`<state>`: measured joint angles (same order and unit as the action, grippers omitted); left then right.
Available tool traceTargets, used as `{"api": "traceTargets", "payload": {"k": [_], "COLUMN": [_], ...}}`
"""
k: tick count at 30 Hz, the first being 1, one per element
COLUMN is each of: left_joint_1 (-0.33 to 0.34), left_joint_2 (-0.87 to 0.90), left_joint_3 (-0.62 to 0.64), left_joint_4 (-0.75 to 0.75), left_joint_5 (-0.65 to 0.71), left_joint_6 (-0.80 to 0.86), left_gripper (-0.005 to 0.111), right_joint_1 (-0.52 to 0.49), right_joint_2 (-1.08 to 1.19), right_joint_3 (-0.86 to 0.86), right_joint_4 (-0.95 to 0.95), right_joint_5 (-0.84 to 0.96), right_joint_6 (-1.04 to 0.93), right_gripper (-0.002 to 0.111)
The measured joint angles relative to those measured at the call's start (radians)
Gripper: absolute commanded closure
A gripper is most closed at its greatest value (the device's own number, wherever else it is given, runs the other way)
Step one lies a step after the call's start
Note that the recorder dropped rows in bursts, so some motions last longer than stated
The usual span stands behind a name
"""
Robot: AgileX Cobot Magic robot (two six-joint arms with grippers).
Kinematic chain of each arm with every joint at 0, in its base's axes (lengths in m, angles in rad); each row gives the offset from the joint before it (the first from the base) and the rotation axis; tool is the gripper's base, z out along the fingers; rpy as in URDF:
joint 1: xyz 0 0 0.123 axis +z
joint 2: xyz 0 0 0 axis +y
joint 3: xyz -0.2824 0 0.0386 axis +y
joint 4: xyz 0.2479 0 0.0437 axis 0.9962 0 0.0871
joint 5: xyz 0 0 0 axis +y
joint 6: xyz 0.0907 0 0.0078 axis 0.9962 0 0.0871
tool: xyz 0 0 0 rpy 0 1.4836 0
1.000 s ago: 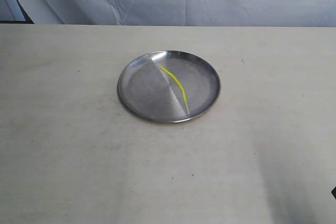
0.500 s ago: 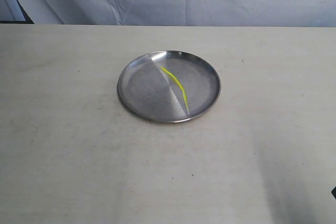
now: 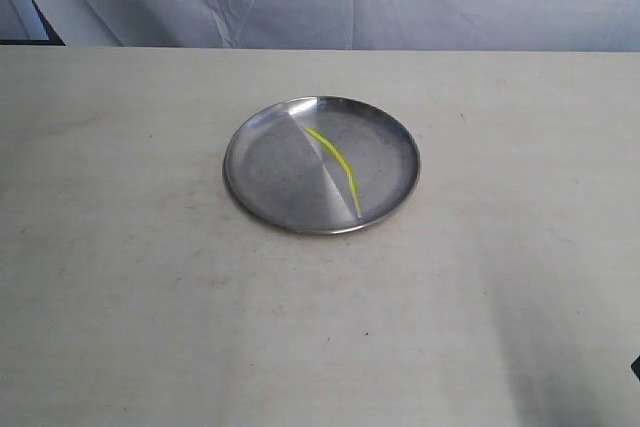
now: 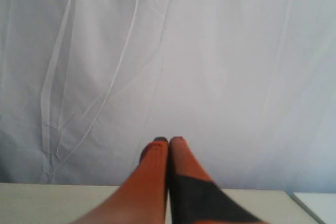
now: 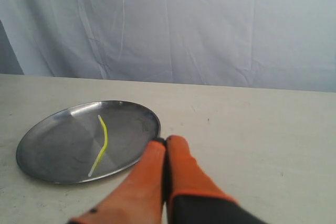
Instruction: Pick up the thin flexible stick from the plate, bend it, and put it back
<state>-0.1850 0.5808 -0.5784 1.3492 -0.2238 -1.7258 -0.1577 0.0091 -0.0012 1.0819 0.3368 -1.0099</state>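
- Left gripper (image 4: 168,141): orange fingers pressed tight together, clenched on themselves. It faces the white cloth backdrop (image 4: 210,51), with the edge of the table below it. It does not show in the exterior view.
- Table (image 3: 120,247): pale, lightly scuffed surface.
- Plate (image 3: 270,177): round silver metal dish with a low rim, resting flat on the table near the middle.
- Stick (image 3: 338,162): thin yellow-green strip lying on the plate, right of its centre. It runs from the far middle towards the near right rim with a slight kink, and its paler end is nearest the rim.
- Right gripper (image 5: 166,140): orange fingers clenched together, gripping only themselves. It points towards the plate (image 5: 52,145), apart from the stick (image 5: 104,142).
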Motion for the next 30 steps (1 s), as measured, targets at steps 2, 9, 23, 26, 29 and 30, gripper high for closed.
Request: {"api": "traceTargets", "payload": {"k": [2, 9, 23, 26, 29, 30], "left_joint_1": [0.057, 0.214, 0.289, 0.289, 0.293, 0.293], "left_joint_2": [-0.058, -0.312, -0.457, -0.457, -0.457, -0.457], "left_joint_3": [0.043, 0.200, 0.299, 0.325, 0.373, 0.393], "left_joint_4": [-0.066, -0.424, -0.939, -1.034, -1.121, -1.134], "left_joint_5": [-0.006, 0.160, 0.439, 0.408, 0.393, 0.392], "left_joint_6": [0.000, -0.043, 0.278, 0.590, 0.823, 0.857], "left_gripper": [0.107, 0.107, 0.107, 0.107, 0.107, 0.107], "right_joint_1": [0.000, 0.000, 0.000, 0.000, 0.000, 0.000], "right_joint_2": [0.000, 0.000, 0.000, 0.000, 0.000, 0.000], "right_joint_3": [0.000, 0.000, 0.000, 0.000, 0.000, 0.000], "right_joint_4": [0.000, 0.000, 0.000, 0.000, 0.000, 0.000], "right_joint_5": [0.001, 0.003, 0.005, 0.005, 0.005, 0.005], "right_joint_6": [0.000, 0.000, 0.002, 0.002, 0.002, 0.002], "right_gripper": [0.108, 0.108, 0.108, 0.108, 0.108, 0.108]}}
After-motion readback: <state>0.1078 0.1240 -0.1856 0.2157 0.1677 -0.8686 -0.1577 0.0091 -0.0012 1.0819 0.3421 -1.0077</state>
